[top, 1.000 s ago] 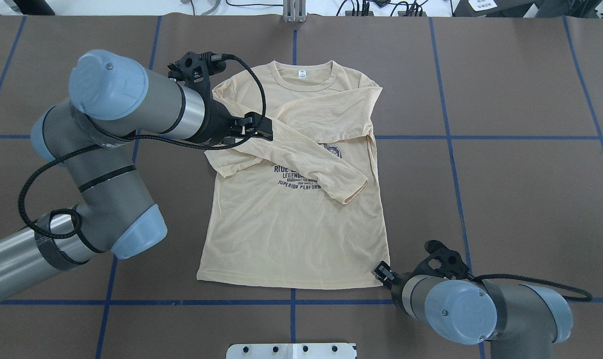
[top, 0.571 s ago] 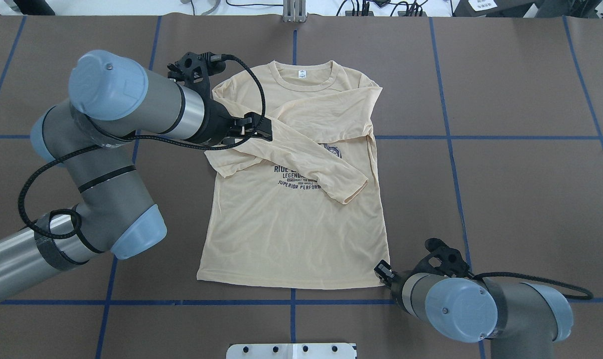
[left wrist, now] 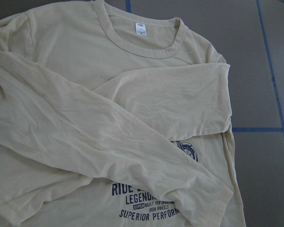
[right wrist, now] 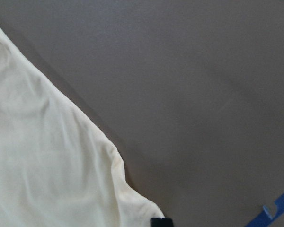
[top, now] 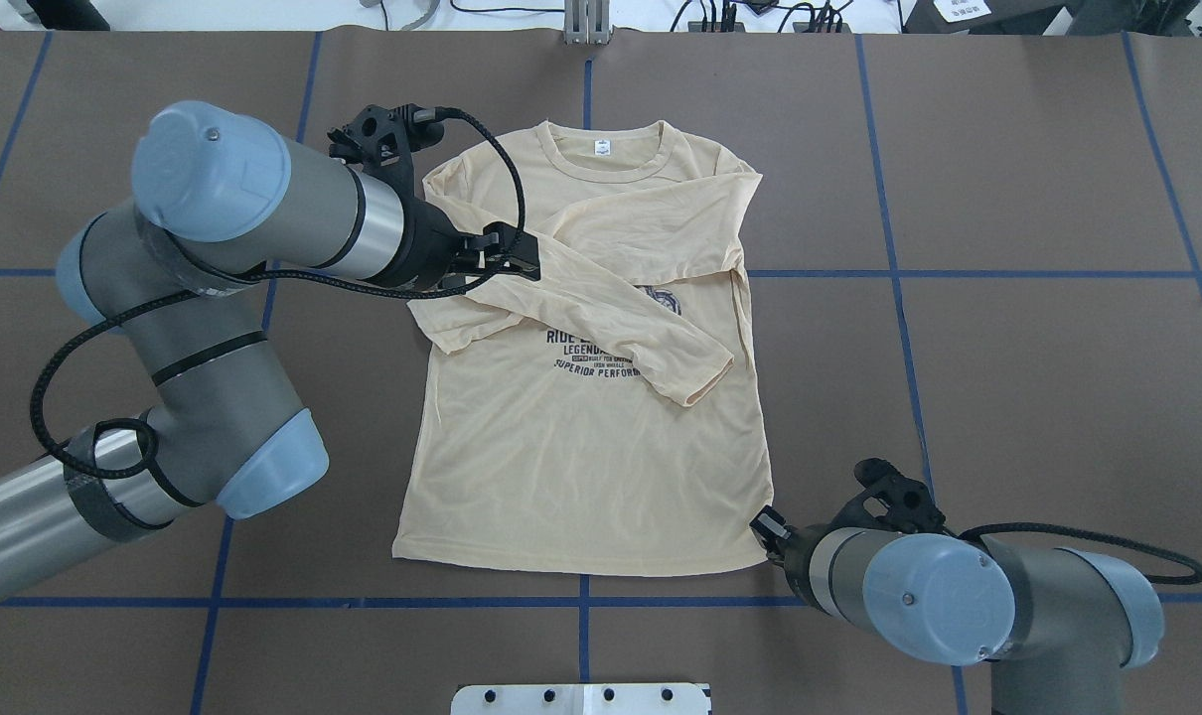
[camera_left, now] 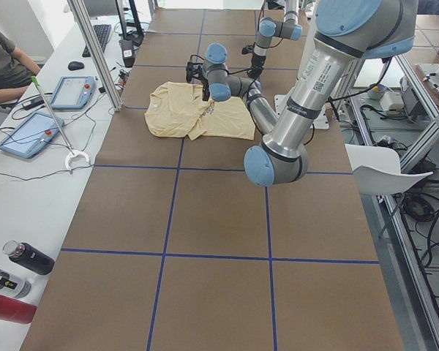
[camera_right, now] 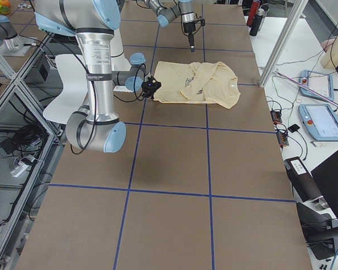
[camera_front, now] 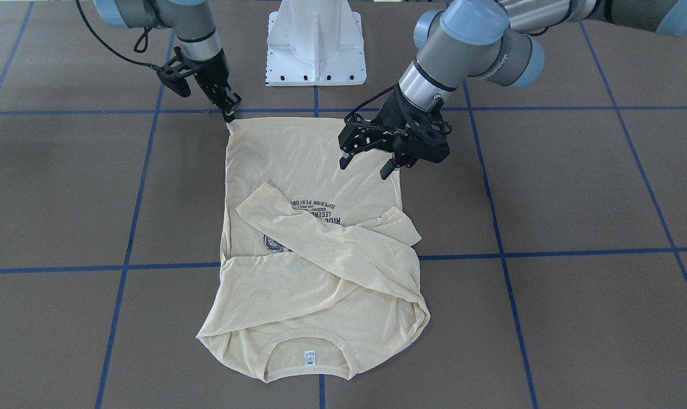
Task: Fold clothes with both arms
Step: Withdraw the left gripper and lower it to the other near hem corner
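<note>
**While one gripper hovers wide open, the other pinches a hem corner**

Although both arms reach over the brown table (top: 1058, 397) with its blue tape lines (top: 1008, 275), only one has hold of anything. In the overhead view, the left arm (top: 214, 199) comes in from 9 o'clock and the right arm (top: 939, 596) from 5 o'clock.

Between them the shirt (top: 581, 477) lies flat at the table's middle, print side up. Its neck points to 12 o'clock and its hem to 6 o'clock. Both long sleeves (top: 621, 318) are folded in and crossed over the chest. One cuff ends toward 4 o'clock and the other toward 9 o'clock. They partly cover the navy lettering (top: 591, 353).

The left gripper (camera_front: 365, 166) hangs over the shirt's edge at about 10 o'clock. Its fingers are spread wide apart and it holds nothing. The right gripper (camera_front: 228, 115) sits at the hem corner at about 5 o'clock. Its fingers are closed together on that corner. The cloth there rises slightly to meet them, and the right wrist camera shows the corner ending at a black fingertip (right wrist: 161, 221).

A small white label (top: 601, 148) sits inside the neckline at 12 o'clock.
</note>
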